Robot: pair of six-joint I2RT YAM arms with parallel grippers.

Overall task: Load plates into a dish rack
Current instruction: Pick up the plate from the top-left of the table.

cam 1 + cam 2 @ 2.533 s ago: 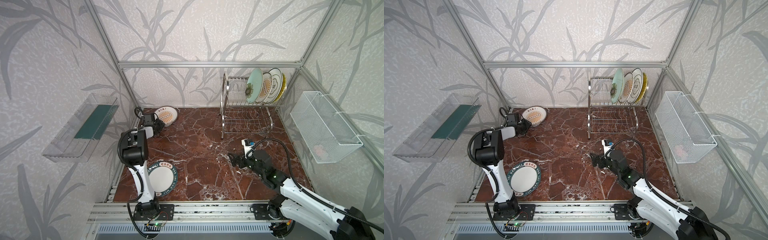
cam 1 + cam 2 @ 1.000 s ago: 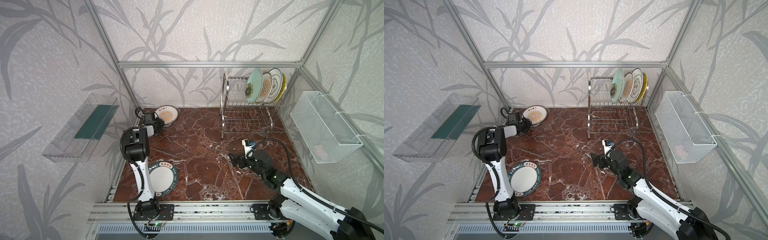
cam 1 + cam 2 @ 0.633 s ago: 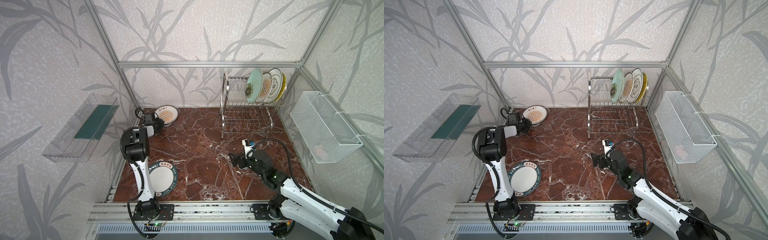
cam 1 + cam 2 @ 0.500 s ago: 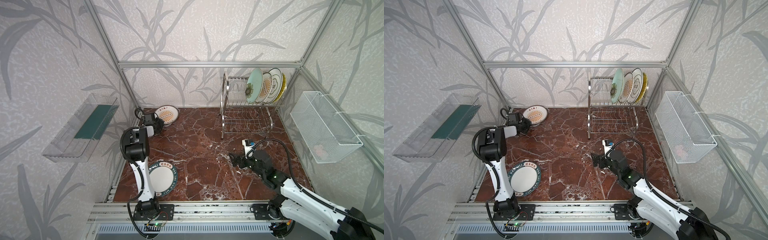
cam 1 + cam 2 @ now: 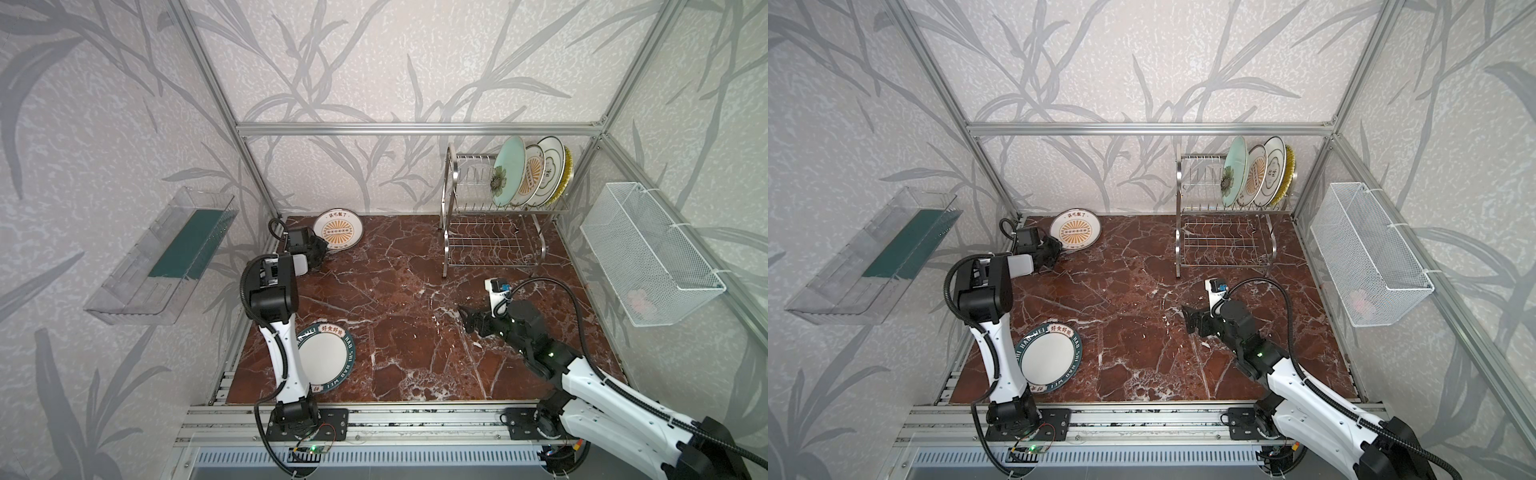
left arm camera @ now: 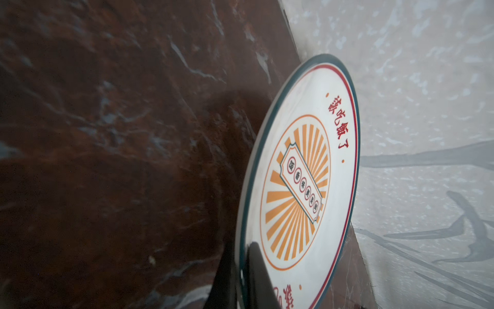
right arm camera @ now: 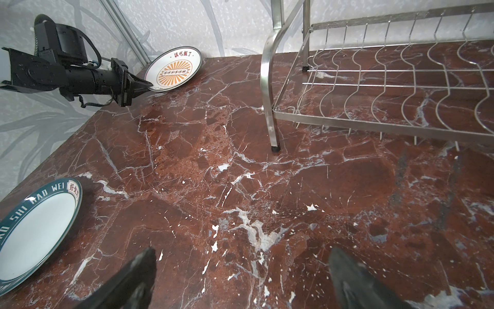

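Note:
A white plate with an orange sunburst stands tilted in the back left corner, its far edge against the wall. My left gripper is shut on its near rim, one finger on its face and one beneath. A teal-lettered plate lies flat at the front left, beside the left arm. The dish rack stands at the back right; its upper tier holds several plates upright, the pale green one foremost. My right gripper hovers open over bare marble mid-table.
A white mesh basket hangs on the right wall and a clear plastic tray on the left wall. The rack's lower tier holds nothing. Aluminium posts and papered walls enclose the marble tabletop.
My left gripper's jaws have closed onto the sunburst plate's rim. The plate stays in its corner. The right arm has not moved.

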